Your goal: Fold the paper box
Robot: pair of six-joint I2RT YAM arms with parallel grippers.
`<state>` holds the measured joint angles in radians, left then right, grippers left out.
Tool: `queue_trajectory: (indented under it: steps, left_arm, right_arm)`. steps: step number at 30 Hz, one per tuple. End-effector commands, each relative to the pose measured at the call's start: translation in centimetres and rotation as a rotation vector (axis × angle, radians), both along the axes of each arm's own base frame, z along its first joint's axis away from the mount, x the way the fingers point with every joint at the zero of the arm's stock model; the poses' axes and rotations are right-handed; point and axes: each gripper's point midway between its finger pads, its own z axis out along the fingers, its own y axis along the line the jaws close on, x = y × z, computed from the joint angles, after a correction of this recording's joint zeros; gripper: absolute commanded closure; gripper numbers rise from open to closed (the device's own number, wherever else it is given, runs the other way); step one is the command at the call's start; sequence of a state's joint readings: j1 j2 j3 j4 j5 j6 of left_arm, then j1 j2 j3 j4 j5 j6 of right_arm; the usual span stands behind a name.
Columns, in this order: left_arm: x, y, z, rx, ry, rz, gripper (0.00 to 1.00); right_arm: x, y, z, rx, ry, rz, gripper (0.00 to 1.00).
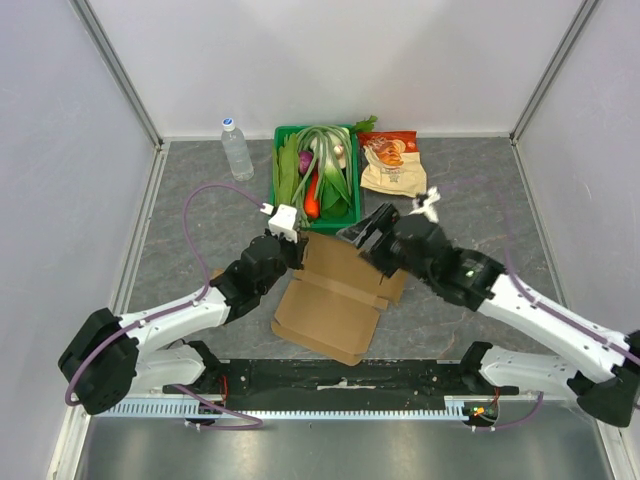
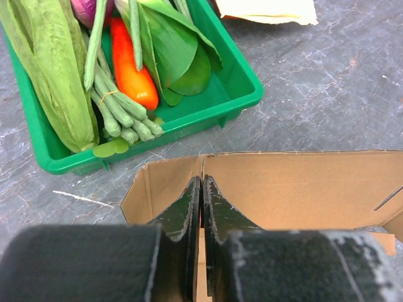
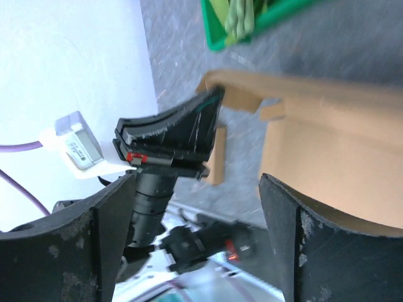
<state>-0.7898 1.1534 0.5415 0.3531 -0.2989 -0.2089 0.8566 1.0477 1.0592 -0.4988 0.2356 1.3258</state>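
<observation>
The brown cardboard paper box [image 1: 335, 300] lies partly unfolded in the middle of the table, with its far wall raised. My left gripper [image 1: 290, 246] is at the box's far left corner, and in the left wrist view the left gripper [image 2: 201, 184] is shut on a thin upright cardboard wall of the box [image 2: 296, 189]. My right gripper [image 1: 367, 233] hovers open at the box's far right side and holds nothing. In the right wrist view the right gripper [image 3: 198, 182] has wide-apart fingers that frame the box [image 3: 340, 157] and the left gripper's black fingers [image 3: 182, 129].
A green tray [image 1: 357, 200] full of vegetables stands just behind the box, close to both grippers; its rim [image 2: 189, 119] is right ahead of the left fingers. A water bottle [image 1: 237, 150] stands at the back left. A snack bag lies at the back right.
</observation>
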Motion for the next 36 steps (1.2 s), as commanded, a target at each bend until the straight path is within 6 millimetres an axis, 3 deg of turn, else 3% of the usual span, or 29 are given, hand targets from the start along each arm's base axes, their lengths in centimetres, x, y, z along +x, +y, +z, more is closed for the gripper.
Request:
queue_trajectory:
  steps: [1, 6, 11, 16, 20, 34, 36]
  left_arm:
    - [0.5, 0.3, 1.6, -0.073, -0.041, 0.059, 0.91]
    - [0.3, 1.0, 2.2, -0.102, -0.053, 0.083, 0.92]
    - [0.0, 1.6, 2.8, -0.128, -0.074, 0.100, 0.92]
    - [-0.3, 2.3, 3.2, -0.169, -0.095, 0.123, 0.92]
    - [-0.5, 2.3, 3.1, -0.170, -0.097, 0.117, 0.92]
    - [-0.6, 2.0, 3.3, -0.183, -0.106, 0.117, 0.92]
    - [-0.7, 1.8, 3.4, -0.184, -0.107, 0.114, 0.92]
  right_arm:
    - [0.5, 4.5, -0.7, 0.403, 0.233, -0.272, 0.16]
    - [1.1, 5.3, -3.6, 0.477, 0.309, -0.389, 0.20]
    - [2.4, 1.9, -5.2, 0.549, 0.261, -0.572, 0.29]
    - [2.8, -0.6, -6.4, 0.595, 0.248, -0.685, 0.32]
    - [4.0, -2.3, -5.8, 0.601, 0.211, -0.727, 0.33]
    - [5.7, 0.1, -6.5, 0.628, 0.268, -0.706, 0.41]
    - [5.8, 0.5, -6.7, 0.638, 0.272, -0.701, 0.47]
